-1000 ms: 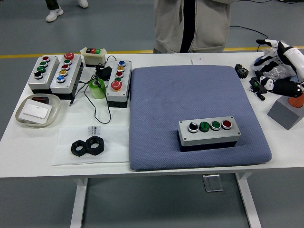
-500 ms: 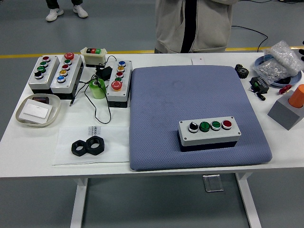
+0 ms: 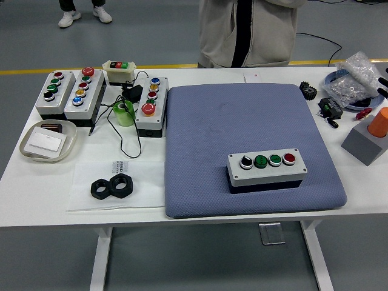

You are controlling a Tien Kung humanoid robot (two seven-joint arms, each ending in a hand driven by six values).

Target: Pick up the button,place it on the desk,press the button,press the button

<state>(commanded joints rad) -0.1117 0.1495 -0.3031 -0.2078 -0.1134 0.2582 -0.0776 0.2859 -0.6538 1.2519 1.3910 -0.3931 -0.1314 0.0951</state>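
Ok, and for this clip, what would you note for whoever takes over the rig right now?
Left hand: out of view.
Right hand: only a sliver at the picture's right edge, far from the box; its grip cannot be read.
Button box: flat on the blue pad, front right part, nothing touching it.
Done: the box looks placed.
Left: the view cannot show whether either press has happened; no hand is near the buttons.

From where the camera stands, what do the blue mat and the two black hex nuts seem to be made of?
The blue mat looks like soft padded fabric: a fine dotted weave, matte, with rounded edges. The two black hex nuts look like matte plastic, dull with no metallic glint, though coated metal cannot be ruled out.
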